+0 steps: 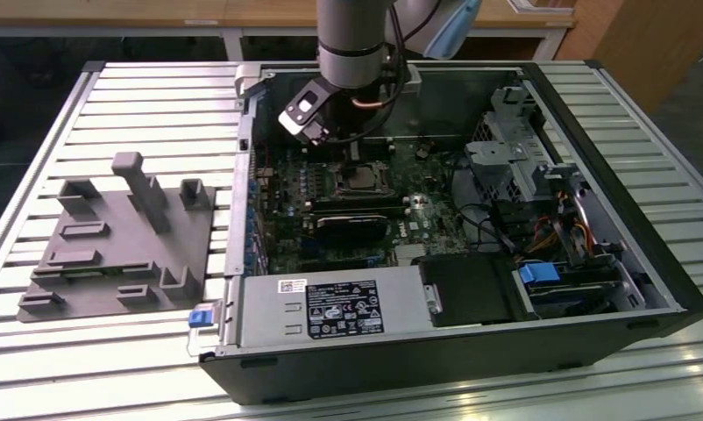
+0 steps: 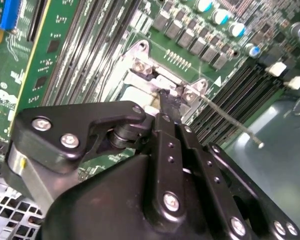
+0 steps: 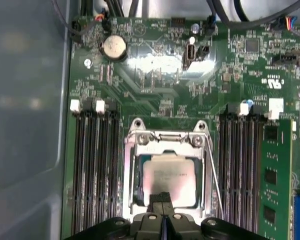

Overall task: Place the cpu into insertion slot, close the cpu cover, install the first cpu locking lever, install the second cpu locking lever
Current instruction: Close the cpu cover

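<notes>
- Exterior view: my arm [image 1: 351, 44] reaches down into the open computer case [image 1: 632, 263] on the bench [image 1: 152, 96]. Its wrist hangs right over the insertion slot [image 1: 361, 178]. A grey fixture [image 1: 117, 237] sits well apart, toward the exterior view's left.
- First wrist view: the cpu [image 3: 171, 176] lies flat in the slot, silver top up. The cpu cover [image 3: 165, 140] looks folded down around it, so I judge those two steps done. The pincer [image 3: 162, 198] has its fingers pressed together with nothing between them, tips above the chip's near edge. A thin locking lever [image 3: 213, 175] runs along one side of the socket, just beside the pincer, its long axis parallel to the memory slots [image 3: 92, 170].
- Second wrist view: the closed tips sit over the socket frame; I cannot tell whether they touch it. The lever's rod angles away from the socket corner and looks unlatched to me.
</notes>
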You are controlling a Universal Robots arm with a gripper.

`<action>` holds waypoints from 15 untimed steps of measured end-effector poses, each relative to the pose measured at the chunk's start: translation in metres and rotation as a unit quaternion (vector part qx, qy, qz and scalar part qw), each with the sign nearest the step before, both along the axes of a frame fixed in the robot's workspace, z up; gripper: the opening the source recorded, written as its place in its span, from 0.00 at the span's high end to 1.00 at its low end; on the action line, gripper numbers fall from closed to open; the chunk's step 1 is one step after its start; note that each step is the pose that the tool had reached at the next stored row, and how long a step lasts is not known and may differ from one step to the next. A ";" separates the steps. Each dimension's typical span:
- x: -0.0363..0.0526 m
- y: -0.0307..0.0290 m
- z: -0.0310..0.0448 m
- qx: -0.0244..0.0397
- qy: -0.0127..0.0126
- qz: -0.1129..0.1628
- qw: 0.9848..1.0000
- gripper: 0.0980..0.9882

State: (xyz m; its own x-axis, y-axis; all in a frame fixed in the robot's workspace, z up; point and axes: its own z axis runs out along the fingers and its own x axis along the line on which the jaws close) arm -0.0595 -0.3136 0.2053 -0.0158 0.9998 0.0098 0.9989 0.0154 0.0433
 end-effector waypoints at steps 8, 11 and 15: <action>-0.0011 -0.0006 -0.0051 -0.008 -0.002 0.000 1.000 0.99; 0.0009 0.0000 -0.0059 -0.008 -0.003 0.000 1.000 0.99; 0.0027 0.0011 -0.0055 -0.008 -0.003 0.000 1.000 0.99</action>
